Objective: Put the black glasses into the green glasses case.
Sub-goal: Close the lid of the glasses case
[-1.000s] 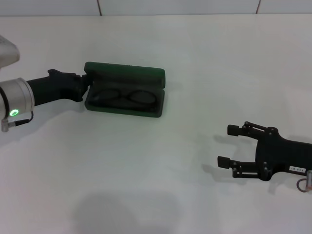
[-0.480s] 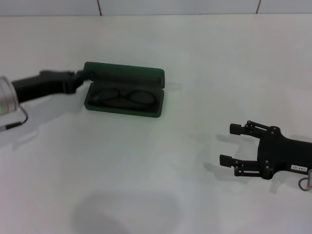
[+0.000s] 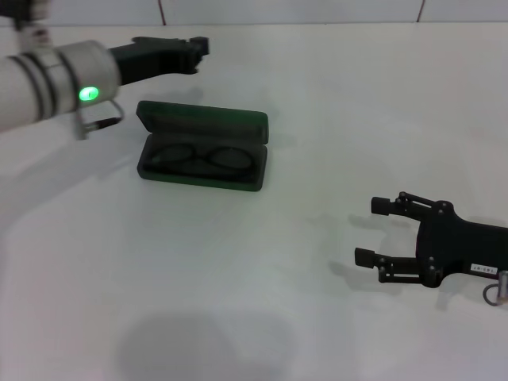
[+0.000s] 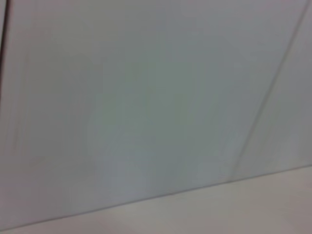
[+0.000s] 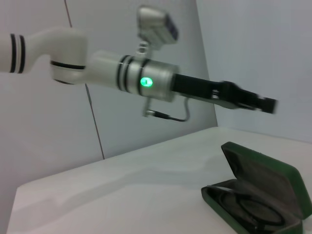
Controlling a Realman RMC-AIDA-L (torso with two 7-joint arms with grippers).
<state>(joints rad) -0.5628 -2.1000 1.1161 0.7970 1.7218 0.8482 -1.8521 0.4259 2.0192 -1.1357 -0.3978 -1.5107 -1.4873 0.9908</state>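
Observation:
The green glasses case point(image 3: 203, 125) lies open on the white table, left of centre, its lid standing up at the back. The black glasses point(image 3: 198, 156) lie folded inside its lower half. My left gripper point(image 3: 198, 45) is raised in the air behind and above the case, apart from it. My right gripper point(image 3: 371, 232) hovers low over the table at the right, open and empty, pointing left toward the case. The right wrist view shows the open case point(image 5: 273, 178) with the glasses point(image 5: 249, 208) in it and the left gripper point(image 5: 267, 104) above. The left wrist view shows mostly wall, with a strip of the table top below.
The white table point(image 3: 262, 302) stretches around the case. A tiled wall point(image 3: 294, 9) runs along its far edge. The left arm's white forearm with a green light point(image 3: 86, 93) hangs over the table's far left.
My left gripper has left the case's left end, risen and swung back above and behind it. The case and glasses have stayed put. The right gripper has barely shifted.

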